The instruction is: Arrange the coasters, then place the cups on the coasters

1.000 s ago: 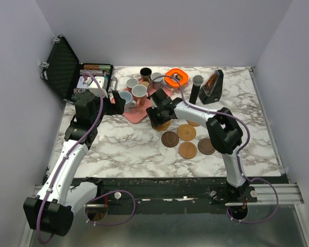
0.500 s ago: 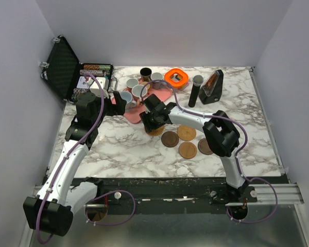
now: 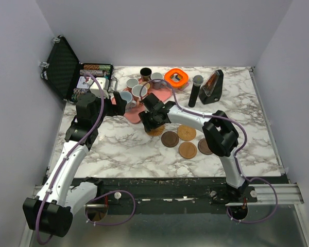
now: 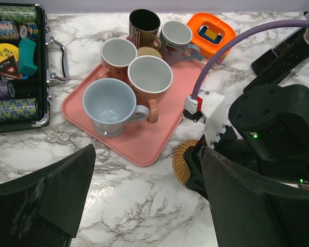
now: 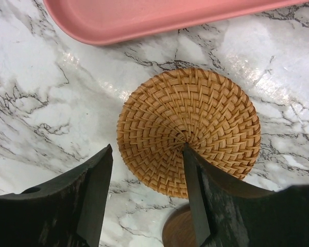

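Note:
A woven tan coaster (image 5: 195,118) lies flat on the marble just in front of the pink tray (image 5: 144,20). My right gripper (image 5: 147,149) hangs open over it, one fingertip above its centre and the other off its left edge. Several dark and tan coasters (image 3: 186,132) lie to its right. The cups stand on the tray (image 4: 154,139): pale blue (image 4: 107,105), pinkish-brown (image 4: 149,77), dark (image 4: 144,23) and grey (image 4: 176,37). My left gripper (image 4: 147,154) is open wide above bare marble at the tray's near edge, holding nothing.
An open black case (image 3: 67,67) with poker chips sits at the far left. An orange ring-shaped object (image 3: 176,77), a tall black cylinder (image 3: 195,90) and a black wedge-shaped object (image 3: 212,87) stand behind the coasters.
My right gripper has shifted left with the woven coaster, which now lies on the marble by the tray, and its jaws have widened a little. The left arm has stayed still.

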You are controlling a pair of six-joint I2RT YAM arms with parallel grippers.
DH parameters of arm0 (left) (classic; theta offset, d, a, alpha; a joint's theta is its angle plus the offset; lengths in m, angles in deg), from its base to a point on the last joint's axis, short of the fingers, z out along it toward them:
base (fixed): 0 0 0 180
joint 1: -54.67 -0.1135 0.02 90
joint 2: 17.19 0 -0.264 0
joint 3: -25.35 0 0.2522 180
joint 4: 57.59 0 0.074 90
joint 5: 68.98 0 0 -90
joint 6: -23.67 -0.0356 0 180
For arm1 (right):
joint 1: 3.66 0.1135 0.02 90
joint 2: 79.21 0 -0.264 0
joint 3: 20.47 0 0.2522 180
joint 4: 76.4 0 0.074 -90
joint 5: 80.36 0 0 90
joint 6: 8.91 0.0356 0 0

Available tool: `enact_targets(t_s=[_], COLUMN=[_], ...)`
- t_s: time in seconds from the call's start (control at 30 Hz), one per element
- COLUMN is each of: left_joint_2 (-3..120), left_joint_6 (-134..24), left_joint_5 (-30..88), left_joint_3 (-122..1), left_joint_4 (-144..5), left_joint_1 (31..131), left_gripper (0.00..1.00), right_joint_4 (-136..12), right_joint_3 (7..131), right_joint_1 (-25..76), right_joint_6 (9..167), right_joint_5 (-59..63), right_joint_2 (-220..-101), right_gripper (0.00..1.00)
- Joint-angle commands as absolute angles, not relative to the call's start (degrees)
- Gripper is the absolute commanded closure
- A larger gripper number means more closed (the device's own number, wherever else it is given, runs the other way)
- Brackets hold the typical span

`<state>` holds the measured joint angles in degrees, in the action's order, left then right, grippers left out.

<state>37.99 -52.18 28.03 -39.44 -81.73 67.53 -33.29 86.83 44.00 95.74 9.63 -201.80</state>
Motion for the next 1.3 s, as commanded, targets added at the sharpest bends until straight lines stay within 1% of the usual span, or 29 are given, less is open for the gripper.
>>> enact_targets(t_s=[0.0,0.13,0.23,0.33,0.5,0.7,0.8,0.93,1.1,1.27], left_joint_2=[36.7,36.3,35.8,35.8,35.7,35.7,35.5,35.5,35.5,35.4], left_joint_6=[-52.4,-52.7,-52.8,-52.8,-52.8,-52.4,-52.4,-52.4,-52.6,-52.7], left_joint_5=[27.7,27.3,26.9,26.7,26.7,26.2,26.3,26.0,25.3,25.2], left_joint_3=[-38.6,-38.6,-38.3,-38.2,-38.2,-38.2,-38.2,-38.0,-37.9,-38.0], left_joint_4=[-80.2,-80.1,-79.7,-79.6,-79.6,-79.6,-79.6,-79.7,-79.7,-79.7], left_joint_1=[67.9,68.1,68.1,68.3,68.3,68.4,68.5,68.5,68.6,68.6], left_gripper=[0.10,0.10,0.10,0.10,0.09,0.09,0.09,0.09,0.09,0.09], right_joint_4=[-29.4,-28.7,-28.4,-28.3,-28.7,-30.8,-31.5,-33.0,-34.0,-34.2], right_joint_3=[91.1,93.4,94.3,93.5,86.8,72.0,66.1,62.1,60.1,58.3], right_joint_1=[44.5,44.4,44.5,44.4,44.3,41.5,39.7,37.4,31.5,30.1], right_joint_6=[93.2,91.1,90.2,90.1,90.0,89.9,90.8,93.1,96.5,97.3], right_joint_5=[11.1,10.1,10.0,10.4,13.4,14.4,14.7,14.6,15.5,19.7], right_joint_2=[-202.9,-201.4,-198.7,-195.3,-188.7,-180.1,-177.9,-177.9,-179.0,-179.3], right_gripper=[0.34,0.31,0.26,0.25,0.24,0.25,0.27,0.27,0.27,0.27])
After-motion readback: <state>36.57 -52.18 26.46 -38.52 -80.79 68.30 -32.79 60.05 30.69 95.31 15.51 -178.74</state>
